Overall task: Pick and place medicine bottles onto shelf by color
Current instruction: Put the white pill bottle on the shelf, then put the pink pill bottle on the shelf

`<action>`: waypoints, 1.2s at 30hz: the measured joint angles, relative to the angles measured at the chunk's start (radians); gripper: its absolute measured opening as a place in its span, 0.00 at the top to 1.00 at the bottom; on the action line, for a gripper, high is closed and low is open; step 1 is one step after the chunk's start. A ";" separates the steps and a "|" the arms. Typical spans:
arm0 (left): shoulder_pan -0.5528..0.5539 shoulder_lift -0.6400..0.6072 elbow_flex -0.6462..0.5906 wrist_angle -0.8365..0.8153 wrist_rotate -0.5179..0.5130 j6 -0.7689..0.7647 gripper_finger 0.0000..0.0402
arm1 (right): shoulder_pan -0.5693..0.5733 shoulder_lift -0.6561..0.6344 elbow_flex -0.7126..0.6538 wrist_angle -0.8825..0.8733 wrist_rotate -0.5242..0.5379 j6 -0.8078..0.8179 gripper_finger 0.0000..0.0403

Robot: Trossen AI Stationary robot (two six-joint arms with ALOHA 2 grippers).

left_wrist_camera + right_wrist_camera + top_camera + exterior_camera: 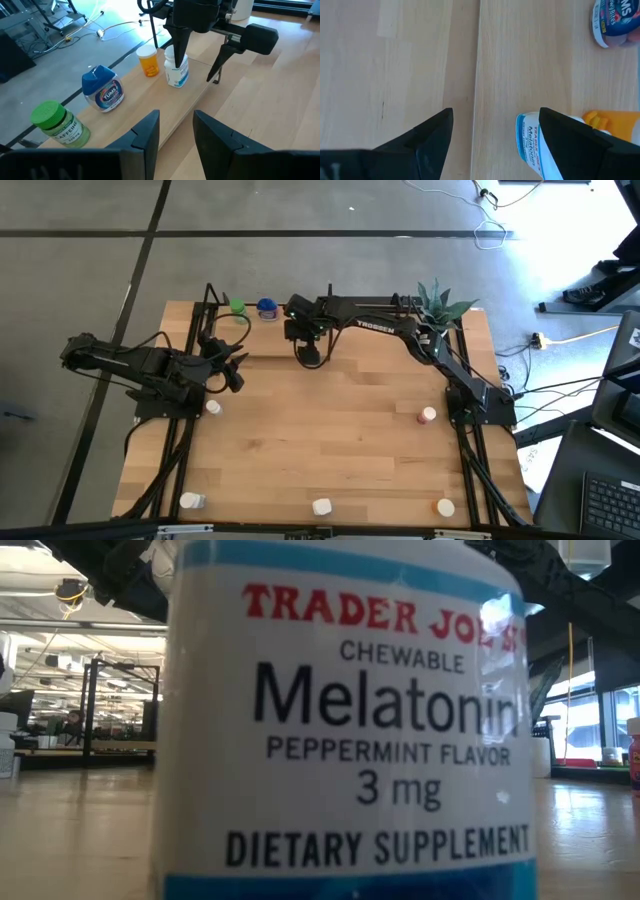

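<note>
While the left gripper (175,132) waited partly open and empty near the tabletop's left edge, the right gripper (495,132) hung with jaws wide and nothing held over the shelf (200,95) at the far edge. A white melatonin bottle (176,70) stood upright just beside one right finger, outside the gap, next to the orange bottle (148,61).

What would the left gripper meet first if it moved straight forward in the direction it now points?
Probably the shelf board's edge, just ahead of the left gripper. Farther along that line stand the white bottle and the right gripper above it. Depth is unclear.
</note>
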 joint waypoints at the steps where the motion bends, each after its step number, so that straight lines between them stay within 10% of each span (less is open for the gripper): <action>1: 0.000 0.000 0.000 0.000 0.000 0.000 0.72 | 0.000 0.000 0.000 -0.003 0.000 -0.006 0.27; 36: 0.000 0.000 0.000 0.001 0.000 0.000 0.72 | 0.169 -0.426 0.041 -0.252 0.000 0.138 0.27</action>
